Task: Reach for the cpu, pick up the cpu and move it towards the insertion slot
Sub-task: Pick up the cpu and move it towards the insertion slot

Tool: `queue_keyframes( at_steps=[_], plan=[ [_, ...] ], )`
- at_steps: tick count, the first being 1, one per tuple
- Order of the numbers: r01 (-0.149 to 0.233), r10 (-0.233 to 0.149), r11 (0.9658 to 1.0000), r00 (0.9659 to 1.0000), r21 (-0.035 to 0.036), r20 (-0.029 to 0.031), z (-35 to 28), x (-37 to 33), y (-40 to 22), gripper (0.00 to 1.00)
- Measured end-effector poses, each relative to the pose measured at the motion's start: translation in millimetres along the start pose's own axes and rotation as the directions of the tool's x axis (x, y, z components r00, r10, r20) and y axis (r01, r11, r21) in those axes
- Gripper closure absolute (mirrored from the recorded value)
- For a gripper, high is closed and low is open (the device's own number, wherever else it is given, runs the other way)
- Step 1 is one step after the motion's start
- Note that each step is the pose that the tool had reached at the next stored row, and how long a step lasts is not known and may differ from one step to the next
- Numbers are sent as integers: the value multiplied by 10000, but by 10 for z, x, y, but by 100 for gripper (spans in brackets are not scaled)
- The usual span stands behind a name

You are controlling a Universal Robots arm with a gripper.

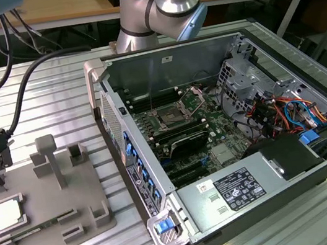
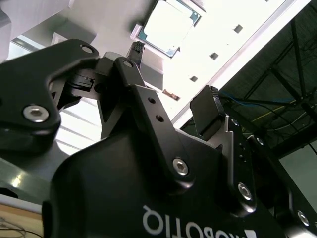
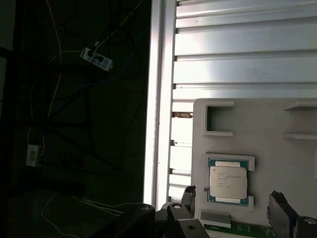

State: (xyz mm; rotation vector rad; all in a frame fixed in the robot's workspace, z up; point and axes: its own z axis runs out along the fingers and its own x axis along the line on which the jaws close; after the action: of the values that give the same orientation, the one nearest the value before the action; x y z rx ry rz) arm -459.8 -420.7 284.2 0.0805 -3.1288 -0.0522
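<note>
Currently, gripper (image 3: 233,201): open, fingers (image 3: 280,207) set wider than the cpu, holding nothing.
Cpu (image 3: 228,181): flat in its recess on the grey tray (image 3: 277,148), silvery top up, just ahead of the fingertips and apart from them. In the exterior view the cpu (image 1: 6,215) sits at 8 o'clock of the frame.
Slot (image 1: 169,118): inside the open case (image 1: 166,65), near the frame's centre, at 2 o'clock from the cpu and well apart from it.
In the way: the tray's tall post (image 1: 50,159) and a shorter block (image 1: 77,152) stand at 1 to 2 o'clock from the cpu. Beyond them the case's side wall (image 1: 102,101) rises between tray and slot.
Around the slot: long black memory slots (image 1: 181,137) just beside it at 5 o'clock, a small heatsink (image 1: 222,153) at 4 o'clock, red and blue cables (image 1: 281,112) at 3 o'clock.
Beside the cpu: a green strip (image 3: 247,229) lies next to its recess.
Table (image 1: 67,107): ribbed metal, carrying tray and case.
Arm (image 1: 159,3): at 12 o'clock behind the case; a thick black hose (image 1: 21,99) runs at 10 o'clock.
</note>
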Motion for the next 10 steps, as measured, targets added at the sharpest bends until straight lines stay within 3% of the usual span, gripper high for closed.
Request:
queue_keyframes(
  at_steps=[10],
  plan=[
    [2, -2, 10000, 10000, 1, -1, 26, 0, -14, 34]
  ],
)
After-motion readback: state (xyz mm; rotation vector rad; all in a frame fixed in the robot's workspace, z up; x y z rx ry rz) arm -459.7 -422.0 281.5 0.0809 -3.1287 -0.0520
